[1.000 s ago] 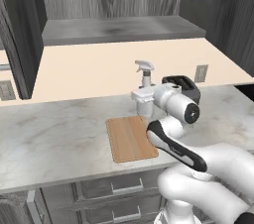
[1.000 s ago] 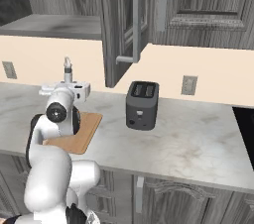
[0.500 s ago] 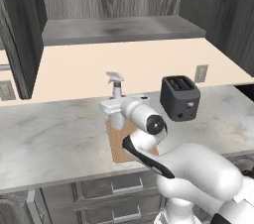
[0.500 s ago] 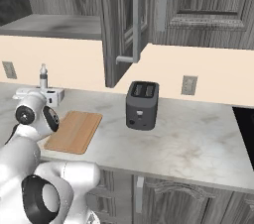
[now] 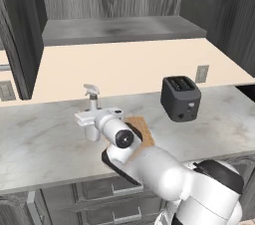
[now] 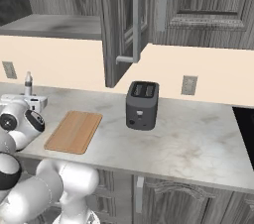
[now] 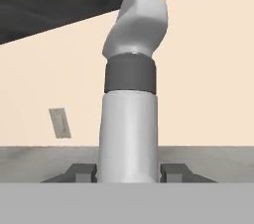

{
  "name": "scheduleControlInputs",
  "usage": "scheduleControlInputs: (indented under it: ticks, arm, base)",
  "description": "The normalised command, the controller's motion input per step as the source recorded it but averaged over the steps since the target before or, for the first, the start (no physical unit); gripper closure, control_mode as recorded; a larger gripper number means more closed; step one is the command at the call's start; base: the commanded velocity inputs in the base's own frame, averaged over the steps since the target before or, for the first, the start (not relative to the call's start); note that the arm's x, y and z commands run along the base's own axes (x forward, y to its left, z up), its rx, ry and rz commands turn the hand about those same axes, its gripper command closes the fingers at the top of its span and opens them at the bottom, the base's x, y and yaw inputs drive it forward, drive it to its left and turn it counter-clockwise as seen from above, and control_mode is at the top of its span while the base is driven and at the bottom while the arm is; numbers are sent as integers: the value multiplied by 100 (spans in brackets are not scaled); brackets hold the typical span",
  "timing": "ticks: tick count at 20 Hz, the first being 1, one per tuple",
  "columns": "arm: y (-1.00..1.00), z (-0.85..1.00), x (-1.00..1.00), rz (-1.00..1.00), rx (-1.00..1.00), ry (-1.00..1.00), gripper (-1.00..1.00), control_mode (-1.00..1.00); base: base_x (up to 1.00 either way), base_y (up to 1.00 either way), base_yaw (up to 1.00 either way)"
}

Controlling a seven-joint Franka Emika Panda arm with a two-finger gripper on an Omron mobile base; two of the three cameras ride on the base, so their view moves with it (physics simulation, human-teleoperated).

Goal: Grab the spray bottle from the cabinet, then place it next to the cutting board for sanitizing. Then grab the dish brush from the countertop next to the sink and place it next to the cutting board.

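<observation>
Slim pale grey-white plastic spray bottle (image 7: pixel 128 119) stands frame-centre, pinched high on its body by the two-finger gripper (image 7: pixel 128 172) (light, rigid, likely slippery; top-heavy).

The spray bottle (image 7: pixel 128 119) is showing pale grey-white with a dark collar; the cutting board (image 6: pixel 74 131) light brown; the worktop (image 5: pixel 45 144) grey-veined marble; the toaster (image 6: pixel 142 104) black.

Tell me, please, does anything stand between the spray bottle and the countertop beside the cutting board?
Nothing visible does. The gripper holds the spray bottle just left of the cutting board, over bare countertop.
</observation>
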Motion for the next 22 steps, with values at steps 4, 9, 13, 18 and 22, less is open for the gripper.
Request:
scheduleControlInputs:
  ticks: [4, 9, 13, 18, 22]
  arm:
    - [8, -12, -51, -23, -9, -15, 100, -100]
    - [55, -14, -28, -52, -6, -19, 100, -100]
    - [99, -8, -40, -50, 0, -5, 100, -100]
    - [74, -14, -24, -41, 0, 1, 100, -100]
    - [39, -3, -10, -26, 0, 4, 100, -100]
  base:
    - [0, 0, 0]
    - [0, 0, 0]
    - [0, 0, 0]
    - [0, 0, 0]
    - [0, 0, 0]
